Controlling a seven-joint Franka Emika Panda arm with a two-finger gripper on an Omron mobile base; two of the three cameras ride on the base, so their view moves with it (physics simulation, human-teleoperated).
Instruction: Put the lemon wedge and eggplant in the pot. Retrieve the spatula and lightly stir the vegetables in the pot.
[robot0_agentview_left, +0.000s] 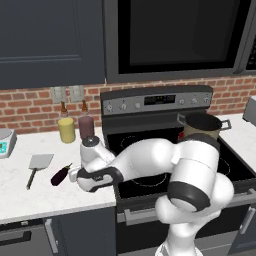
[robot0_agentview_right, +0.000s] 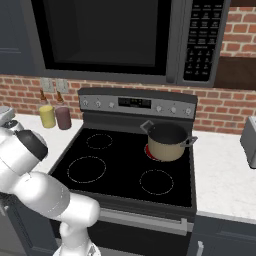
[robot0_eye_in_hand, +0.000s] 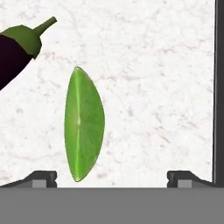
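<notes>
1. A small round beige pot (robot0_agentview_right: 167, 141) with a dark rim, dark interior and two small side handles is seen on the back right burner of the black glass stovetop (robot0_agentview_right: 120, 165); a red glow is seen at the burner under it. As far as its dark interior can be seen in the right base view, nothing is made out inside it.
2. A green, wedge-shaped lemon wedge (robot0_eye_in_hand: 83, 124) is seen lying on the white marbled worktop (robot0_agentview_left: 30, 195) in the hand view, between the two small dark fingertips of the gripper (robot0_eye_in_hand: 111, 179) and nearer the left one. It is touched by neither tip.
3. The jaws are held wide apart, with nothing between them but the wedge on the surface below.
4. A glossy dark purple eggplant (robot0_agentview_left: 60, 175) with a green stem cap is seen on the worktop, left of the stove, just beside the lemon wedge and apart from it.
5. A spatula (robot0_agentview_left: 36, 167) with a flat square light-grey blade and a thin dark handle is seen lying flat on the worktop, left of the eggplant.
6. A yellow bottle (robot0_agentview_left: 66, 128) and a maroon bottle (robot0_agentview_left: 85, 125) are seen standing side by side at the brick wall, behind the eggplant.
7. The white arm is seen reaching leftward from the stove front over the worktop.
</notes>
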